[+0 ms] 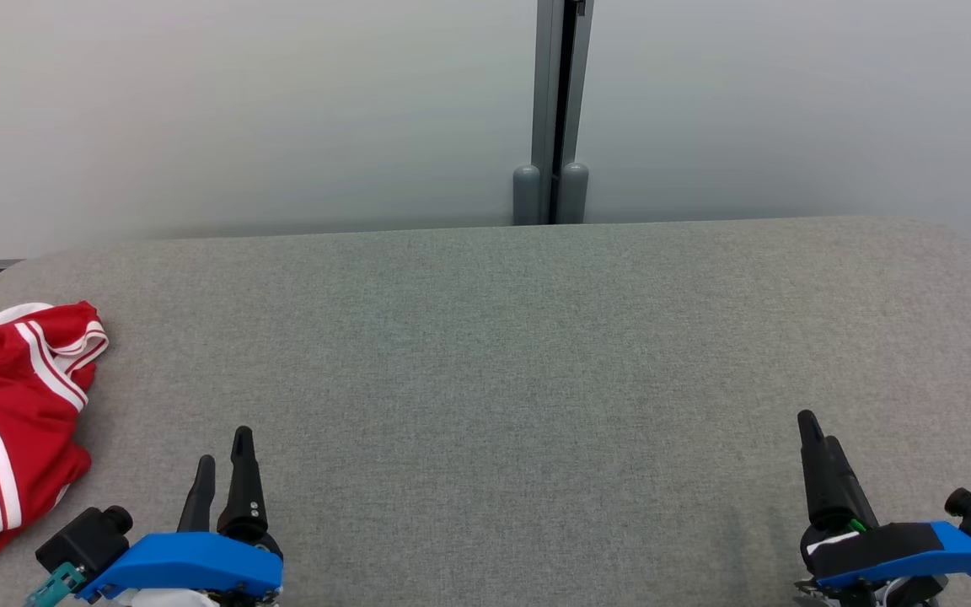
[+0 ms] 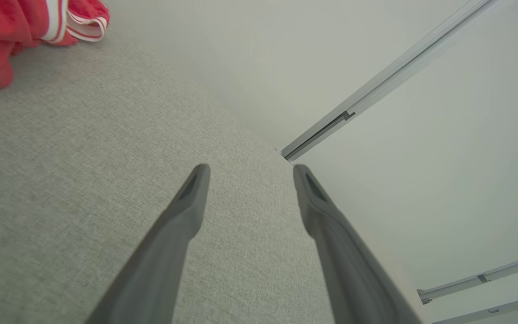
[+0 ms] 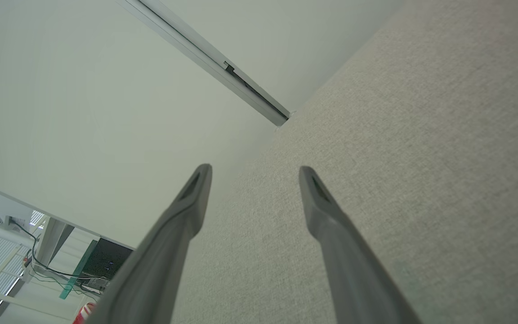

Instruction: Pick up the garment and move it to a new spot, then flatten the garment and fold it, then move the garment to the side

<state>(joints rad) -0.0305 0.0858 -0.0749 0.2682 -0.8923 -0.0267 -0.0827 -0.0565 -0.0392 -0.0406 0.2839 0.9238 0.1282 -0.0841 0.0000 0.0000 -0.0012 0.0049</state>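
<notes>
The garment (image 1: 9, 413) is a crumpled red piece with white stripes, lying at the far left edge of the grey fabric table (image 1: 494, 354). Its red folds also sit in the top left corner of the left wrist view, garment (image 2: 20, 31). My left gripper (image 1: 222, 459) stands open at the lower left, just right of the garment and apart from it, with nothing between its fingers (image 2: 187, 202). My right gripper (image 1: 818, 438) rests at the lower right, far from the garment. The right wrist view shows its fingers (image 3: 317, 202) spread over bare table, holding nothing.
A pale wall stands behind the table, with a grey vertical post (image 1: 551, 118) at its middle. The table's far edge runs along the wall and its corners are rounded. Beyond the wall's left end, equipment with cables (image 3: 47, 265) shows.
</notes>
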